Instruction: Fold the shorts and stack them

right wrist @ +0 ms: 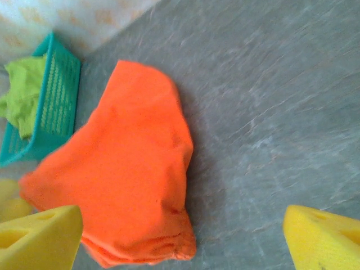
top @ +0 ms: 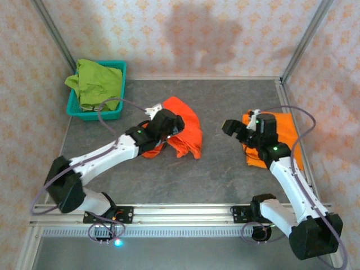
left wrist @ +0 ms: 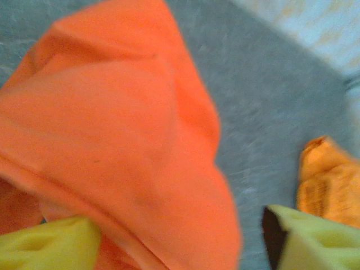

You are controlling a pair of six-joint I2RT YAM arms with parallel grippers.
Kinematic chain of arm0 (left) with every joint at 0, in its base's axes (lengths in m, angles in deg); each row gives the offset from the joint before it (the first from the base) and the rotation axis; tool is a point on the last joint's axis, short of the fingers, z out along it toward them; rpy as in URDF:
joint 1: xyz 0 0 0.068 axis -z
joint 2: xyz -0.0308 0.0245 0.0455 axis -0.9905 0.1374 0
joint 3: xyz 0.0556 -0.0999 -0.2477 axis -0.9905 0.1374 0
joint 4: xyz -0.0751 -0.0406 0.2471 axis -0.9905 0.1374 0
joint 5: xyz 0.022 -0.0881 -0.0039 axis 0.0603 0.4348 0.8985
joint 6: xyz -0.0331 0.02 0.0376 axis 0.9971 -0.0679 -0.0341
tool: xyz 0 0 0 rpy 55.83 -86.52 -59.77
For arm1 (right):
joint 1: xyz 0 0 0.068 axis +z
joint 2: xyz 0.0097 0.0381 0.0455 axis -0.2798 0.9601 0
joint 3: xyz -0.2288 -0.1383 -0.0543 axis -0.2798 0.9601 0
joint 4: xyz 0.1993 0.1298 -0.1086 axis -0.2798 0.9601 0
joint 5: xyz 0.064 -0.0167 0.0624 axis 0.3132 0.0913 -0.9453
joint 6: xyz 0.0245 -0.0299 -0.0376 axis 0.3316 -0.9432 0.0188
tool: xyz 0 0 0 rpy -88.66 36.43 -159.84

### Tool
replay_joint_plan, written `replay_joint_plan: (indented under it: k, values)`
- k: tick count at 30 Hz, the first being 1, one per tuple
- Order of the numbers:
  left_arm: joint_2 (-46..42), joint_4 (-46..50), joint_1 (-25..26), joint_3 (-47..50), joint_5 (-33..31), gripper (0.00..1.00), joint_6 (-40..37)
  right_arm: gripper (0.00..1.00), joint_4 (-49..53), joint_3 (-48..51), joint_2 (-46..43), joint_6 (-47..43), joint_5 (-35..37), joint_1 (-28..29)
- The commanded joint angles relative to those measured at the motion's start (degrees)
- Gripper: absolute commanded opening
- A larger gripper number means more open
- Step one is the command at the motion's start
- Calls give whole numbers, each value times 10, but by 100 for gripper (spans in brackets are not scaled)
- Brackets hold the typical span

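My left gripper (top: 175, 126) — jaws apart over the crumpled orange shorts (top: 191, 134). My right gripper (top: 232, 128) — also open, just beside the folded orange shorts (top: 287, 127).

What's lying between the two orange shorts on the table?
Bare grey table, seen from the top camera, with the open right gripper hanging above it.

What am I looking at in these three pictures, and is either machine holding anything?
Two robot arms are bolted to a grey table. One picture looks down from above; the other two come from wrist cameras, so the yellow pads at their bottom edges are each arm's jaws. The left arm hovers over crumpled orange shorts, the right arm over folded orange shorts. Green shorts sit in a teal basket. Both pairs of jaws stand open, gripping nothing.
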Motion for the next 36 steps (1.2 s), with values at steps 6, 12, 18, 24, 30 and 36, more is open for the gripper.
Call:
replay_joint_plan:
  k: [6,12,18,24,30,36]
  values:
    - [-163,36,-104,78,-9,100,-17,92,-20,24,44,-25,186,227]
    - [-219,44,-186,161,53,100,12,91,-35,62,94,-33,274,324]
    - [-225,7,-211,208,90,97,38,87,-83,59,192,-25,320,374]
    - [-220,11,-213,208,95,95,34,75,-164,60,258,-9,351,377]
    - [-228,12,-220,217,85,94,35,59,-212,60,292,-13,380,377]
    - [-217,7,-258,234,101,93,83,24,-176,42,305,-16,423,376]
